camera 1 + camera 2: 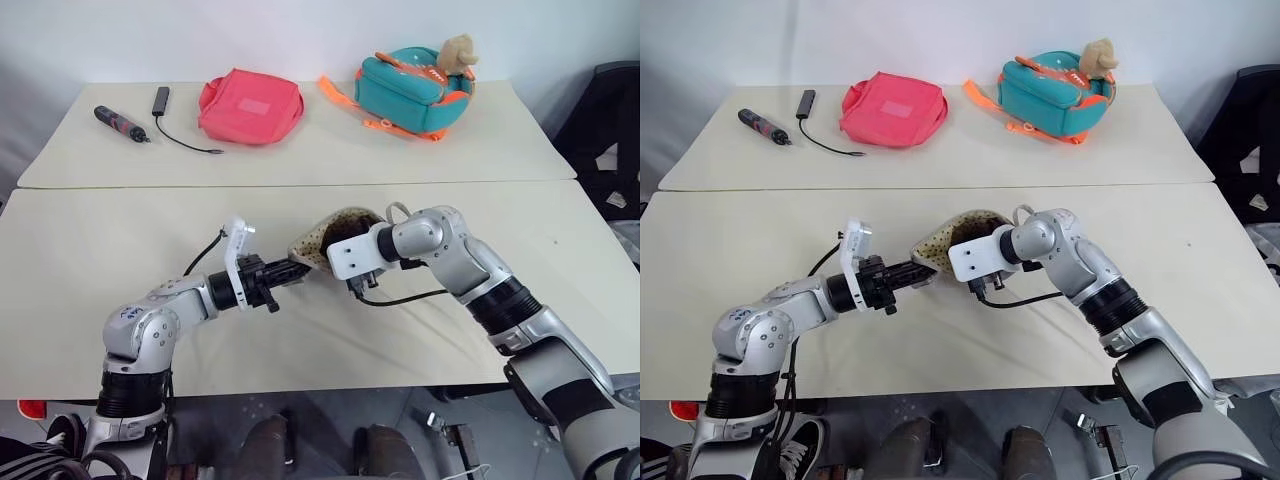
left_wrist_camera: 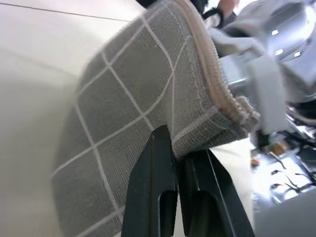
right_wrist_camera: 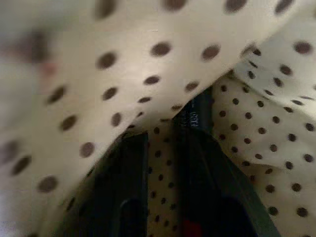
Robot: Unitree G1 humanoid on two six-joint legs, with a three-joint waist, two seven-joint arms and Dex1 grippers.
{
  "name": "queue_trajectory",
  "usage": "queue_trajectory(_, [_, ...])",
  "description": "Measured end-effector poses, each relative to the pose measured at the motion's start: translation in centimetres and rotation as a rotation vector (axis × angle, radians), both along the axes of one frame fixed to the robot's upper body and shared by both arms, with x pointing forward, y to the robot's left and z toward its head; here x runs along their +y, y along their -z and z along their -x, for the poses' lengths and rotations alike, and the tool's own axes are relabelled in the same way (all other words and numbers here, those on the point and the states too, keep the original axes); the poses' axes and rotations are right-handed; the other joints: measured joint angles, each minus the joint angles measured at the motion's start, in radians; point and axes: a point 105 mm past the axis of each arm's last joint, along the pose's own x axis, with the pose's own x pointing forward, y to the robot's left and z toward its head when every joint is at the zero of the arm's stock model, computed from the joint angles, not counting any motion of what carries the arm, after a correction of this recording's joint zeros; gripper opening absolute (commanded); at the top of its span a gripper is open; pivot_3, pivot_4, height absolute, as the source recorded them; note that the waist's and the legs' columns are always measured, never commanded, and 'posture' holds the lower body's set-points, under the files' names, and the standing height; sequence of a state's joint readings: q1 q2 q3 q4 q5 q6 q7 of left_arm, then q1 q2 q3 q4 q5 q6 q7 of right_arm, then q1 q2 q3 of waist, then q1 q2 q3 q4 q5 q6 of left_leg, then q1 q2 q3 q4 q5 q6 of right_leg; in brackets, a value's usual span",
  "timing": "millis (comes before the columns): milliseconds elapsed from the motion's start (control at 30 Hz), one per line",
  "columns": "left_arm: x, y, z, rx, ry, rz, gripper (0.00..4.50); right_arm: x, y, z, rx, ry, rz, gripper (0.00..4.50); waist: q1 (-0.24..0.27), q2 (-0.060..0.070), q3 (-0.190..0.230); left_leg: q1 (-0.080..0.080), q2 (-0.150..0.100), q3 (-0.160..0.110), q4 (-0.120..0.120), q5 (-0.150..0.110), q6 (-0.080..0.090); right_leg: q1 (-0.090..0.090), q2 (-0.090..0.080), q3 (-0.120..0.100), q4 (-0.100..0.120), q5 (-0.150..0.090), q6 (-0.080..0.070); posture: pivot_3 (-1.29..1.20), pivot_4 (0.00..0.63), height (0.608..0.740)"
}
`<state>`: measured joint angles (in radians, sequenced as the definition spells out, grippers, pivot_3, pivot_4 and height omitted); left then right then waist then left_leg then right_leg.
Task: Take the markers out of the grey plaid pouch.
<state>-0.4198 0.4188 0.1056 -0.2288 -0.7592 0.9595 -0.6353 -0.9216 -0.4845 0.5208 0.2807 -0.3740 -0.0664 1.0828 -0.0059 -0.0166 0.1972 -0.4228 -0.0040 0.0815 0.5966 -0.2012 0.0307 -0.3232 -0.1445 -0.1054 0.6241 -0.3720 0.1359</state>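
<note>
Left gripper (image 2: 175,163) clamps the grey plaid pouch (image 2: 138,108) edge; right gripper (image 3: 163,163), seemingly parted, reaches inside.

Near table (image 1: 120,250) bare left and right of the grey plaid pouch (image 1: 335,232). Far table crowded: pink pouch (image 1: 250,107), teal bag (image 1: 410,92), dark tool (image 1: 120,123).

Left tool (image 2: 173,163) clamped, arms converging

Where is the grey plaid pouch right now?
Head views: mid near table, between the grippers. Left gripper pinches the pouch edge; right gripper reaches inside it.
</note>
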Motion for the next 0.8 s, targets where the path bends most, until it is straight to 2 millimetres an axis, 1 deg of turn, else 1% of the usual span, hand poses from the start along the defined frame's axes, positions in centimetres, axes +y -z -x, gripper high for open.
queue_trajectory(167, [-1.0, -0.3, 0.8, -0.030, 0.049, -0.039, 0.00, 0.5, -0.2, -0.7, -0.045, 0.016, -0.029, 1.21, -0.001, 0.000, 0.000, 0.000, 0.000, 0.000, 0.000, 0.000, 0.000, 0.000, 0.000, 0.000, 0.000, 0.000, 0.000, 0.00, 0.150, 0.740])
queue_trajectory(333, [-1.1, -0.1, 1.2, -0.031, 0.055, -0.050, 0.00, 0.8, -0.3, -0.8, -0.048, 0.024, -0.044, 1.21, -0.001, 0.000, 0.000, 0.000, 0.000, 0.000, 0.000, 0.000, 0.000, 0.000, 0.001, 0.001, 0.000, 0.000, 0.000, 0.00, 0.150, 0.740])
queue_trajectory(433, [-1.1, -0.3, 1.1, -0.045, 0.048, -0.043, 0.00, 0.9, -0.5, -0.9, -0.016, 0.046, -0.081, 1.21, -0.001, 0.000, 0.000, 0.000, 0.000, 0.000, 0.000, 0.000, 0.000, 0.000, 0.001, 0.001, 0.000, 0.000, 0.000, 0.00, 0.150, 0.740])
queue_trajectory(533, [-1.1, -0.9, 0.6, -0.061, 0.019, -0.004, 0.00, 0.3, -0.9, -0.6, 0.075, 0.088, -0.136, 1.81, 0.004, 0.000, 0.000, 0.000, 0.000, -0.001, 0.000, 0.000, 0.000, 0.000, 0.001, 0.000, 0.000, 0.000, 0.000, 0.00, 0.150, 0.740])
queue_trajectory(567, [-0.8, -1.2, 0.1, -0.055, -0.002, 0.021, 0.00, 0.1, -1.3, -0.3, 0.099, 0.088, -0.151, 2.12, 0.005, 0.000, 0.000, 0.000, 0.000, -0.001, 0.000, 0.000, 0.000, 0.001, 0.001, 0.000, 0.000, 0.000, 0.000, 0.00, 0.150, 0.740])
queue_trajectory(667, [0.3, -1.5, -0.5, -0.028, -0.037, 0.072, 0.00, -0.4, -2.3, 0.0, 0.086, 0.077, -0.151, 3.17, 0.002, 0.000, 0.000, 0.000, 0.000, -0.001, 0.000, 0.000, 0.000, 0.000, 0.001, 0.000, 0.000, 0.000, 0.000, 0.00, 0.150, 0.740])
queue_trajectory(733, [0.3, -1.5, -0.6, -0.007, -0.039, 0.103, 0.00, -0.4, -2.7, 0.3, 0.072, 0.061, -0.147, 3.83, 0.002, 0.000, 0.000, 0.000, 0.000, -0.001, 0.000, 0.000, 0.000, 0.000, 0.001, 0.000, 0.000, 0.000, 0.000, 0.00, 0.150, 0.740])
queue_trajectory(800, [0.0, -1.5, -0.5, 0.005, -0.027, 0.119, 0.00, -0.2, -3.0, 0.4, 0.052, 0.046, -0.147, 3.83, 0.002, 0.000, 0.000, 0.000, 0.000, -0.001, 0.000, 0.000, 0.000, 0.000, 0.001, 0.000, 0.000, 0.000, 0.000, 0.00, 0.150, 0.740])
